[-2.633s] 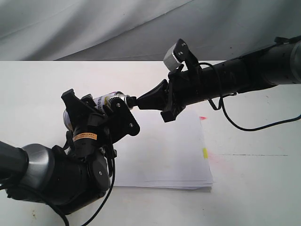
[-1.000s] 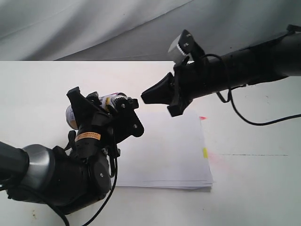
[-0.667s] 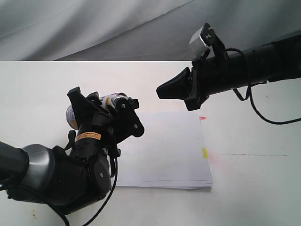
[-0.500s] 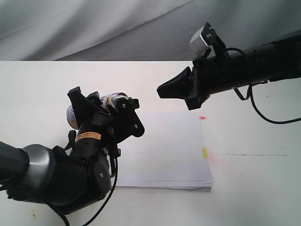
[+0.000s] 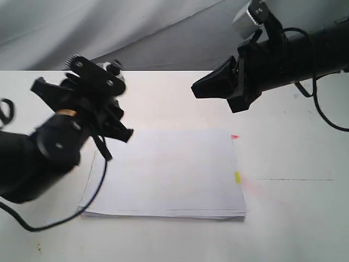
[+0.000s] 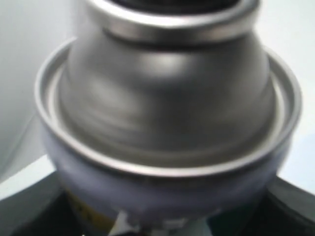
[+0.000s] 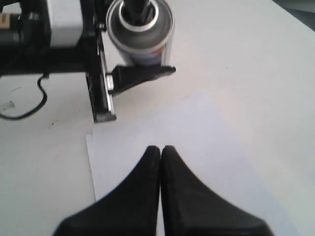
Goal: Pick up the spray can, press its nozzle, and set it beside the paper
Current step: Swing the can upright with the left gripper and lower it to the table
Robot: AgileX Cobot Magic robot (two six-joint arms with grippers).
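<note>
**Left of the paper — can clamped, nozzle end facing up**

Off the far left corner of the paper point(image 5: 169, 174), your left gripper point(image 7: 145, 56) is pinching the spray can point(image 7: 140, 34) by its printed body. One black finger lies against the wall just below the silver shoulder point(image 6: 167, 98), and the other is hidden behind the can. The black nozzle point(image 7: 139, 7) points up. The right gripper's fingers are pressed together with nothing between them, and it hangs well apart from the can over the far edge of the sheets. The exterior view is too blurred to show whether the can's base touches the table point(image 5: 294, 218).

Expect a stiff, light metal cylinder with a smooth, slippery skin — likely to twist or slide if gripped loosely. Keep your hold on the straight wall, under the shoulder and clear of the button. The nozzle is small, so any press has to land squarely on it. The base is narrow, so put the can down upright on bare table just beside the sheets, not on them, or it may tip and roll.
</note>
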